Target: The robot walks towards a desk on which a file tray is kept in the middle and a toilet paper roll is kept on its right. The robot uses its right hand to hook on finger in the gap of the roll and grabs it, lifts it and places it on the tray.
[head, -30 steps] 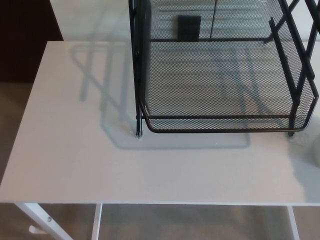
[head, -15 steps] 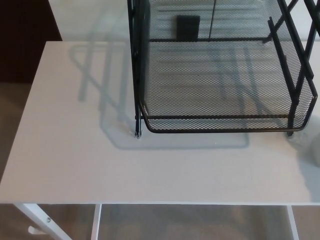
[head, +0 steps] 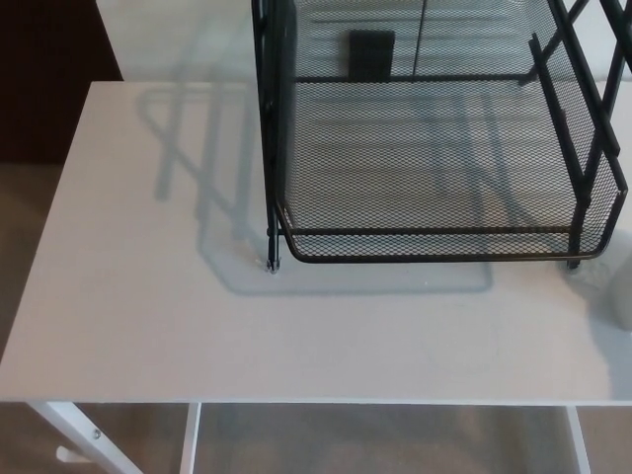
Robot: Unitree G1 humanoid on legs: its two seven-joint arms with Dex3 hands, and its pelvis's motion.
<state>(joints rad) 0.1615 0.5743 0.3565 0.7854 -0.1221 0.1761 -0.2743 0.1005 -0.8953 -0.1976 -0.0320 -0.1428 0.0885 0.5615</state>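
Observation:
A black wire-mesh file tray (head: 434, 245) stands on the white desk (head: 148, 296), filling the upper right of the head view. Its lower shelf holds nothing. At the far right edge a sliver of a pale rounded thing (head: 625, 301), possibly the toilet paper roll, is cut off by the frame. Neither of my hands shows in this view.
The tray casts a grey shadow on the desk to its left. A dark panel (head: 49, 79) stands beyond the desk's far left corner. The desk's white legs (head: 69, 434) and beige floor show below its front edge.
The view has shifted very slightly, with the tray sitting a touch further left in the picture. The pale rounded thing at the right edge has moved slightly left, further into view.

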